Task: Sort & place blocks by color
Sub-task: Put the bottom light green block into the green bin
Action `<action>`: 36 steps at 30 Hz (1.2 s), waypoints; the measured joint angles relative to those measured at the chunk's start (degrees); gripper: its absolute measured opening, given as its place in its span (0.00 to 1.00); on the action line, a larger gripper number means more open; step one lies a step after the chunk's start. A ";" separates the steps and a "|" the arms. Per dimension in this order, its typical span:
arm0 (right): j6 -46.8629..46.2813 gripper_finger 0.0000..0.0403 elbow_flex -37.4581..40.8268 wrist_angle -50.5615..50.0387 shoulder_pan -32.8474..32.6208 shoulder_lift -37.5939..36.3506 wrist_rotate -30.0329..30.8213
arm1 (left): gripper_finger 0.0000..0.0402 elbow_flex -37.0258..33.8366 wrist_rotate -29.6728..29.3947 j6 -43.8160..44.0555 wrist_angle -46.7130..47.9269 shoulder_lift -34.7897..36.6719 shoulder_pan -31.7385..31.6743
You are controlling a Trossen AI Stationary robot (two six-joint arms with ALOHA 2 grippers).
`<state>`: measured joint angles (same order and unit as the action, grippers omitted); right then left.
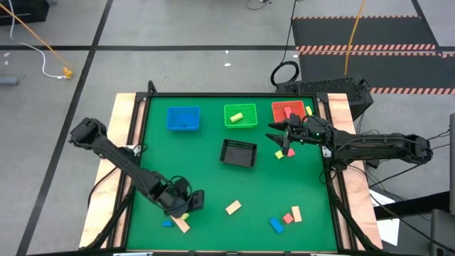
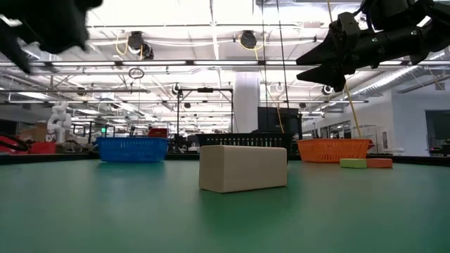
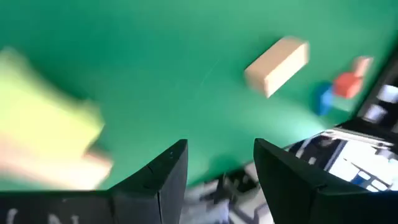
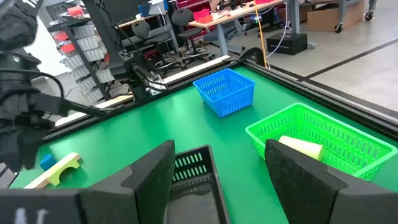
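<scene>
My left gripper (image 1: 199,200) (image 3: 217,155) hovers open and empty at the table's near left. Just beside it lie a yellow-green block (image 1: 186,215) (image 3: 43,124), a tan bar (image 1: 181,225) and a blue block (image 1: 167,223). A tan block (image 1: 233,207) (image 3: 278,64) (image 2: 243,167) rests flat farther right. A blue block (image 1: 276,225), a red one (image 1: 288,218) and a tan one (image 1: 296,212) lie near right. My right gripper (image 1: 274,133) (image 4: 217,162) (image 2: 309,70) is open and raised, in front of the red tray. A red block (image 1: 289,151) and a yellow-green block (image 1: 279,154) lie below it.
Along the far side stand a blue tray (image 1: 183,118) (image 4: 225,91), a green tray (image 1: 240,115) (image 4: 323,140) holding a yellow-green block (image 4: 300,147), and a red tray (image 1: 288,112). A black mesh tray (image 1: 238,152) (image 4: 193,168) sits mid-table. Open green mat lies between the arms.
</scene>
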<state>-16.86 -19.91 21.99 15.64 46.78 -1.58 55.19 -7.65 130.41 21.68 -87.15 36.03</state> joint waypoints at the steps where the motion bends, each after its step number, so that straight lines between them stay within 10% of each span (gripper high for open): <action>1: 0.00 0.60 -0.01 -0.01 -0.02 0.00 0.00 | 0.46 1.02 2.00 1.41 2.28 0.00 -0.03; 9: 0.00 0.60 -0.01 0.00 -0.01 -0.01 0.00 | 0.48 3.75 11.42 12.32 12.92 0.02 -0.03; 23: 0.00 0.60 -0.01 -0.01 0.00 -0.02 0.00 | 0.85 1.67 13.87 15.70 12.73 -5.73 -0.44; 36: 0.00 0.60 -0.01 -0.02 -0.02 -0.02 -0.02 | 0.69 1.69 12.26 7.85 16.02 -10.08 -3.97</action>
<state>-16.86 -19.92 21.97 15.62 46.76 -1.61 56.88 4.62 138.26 37.70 -97.23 32.07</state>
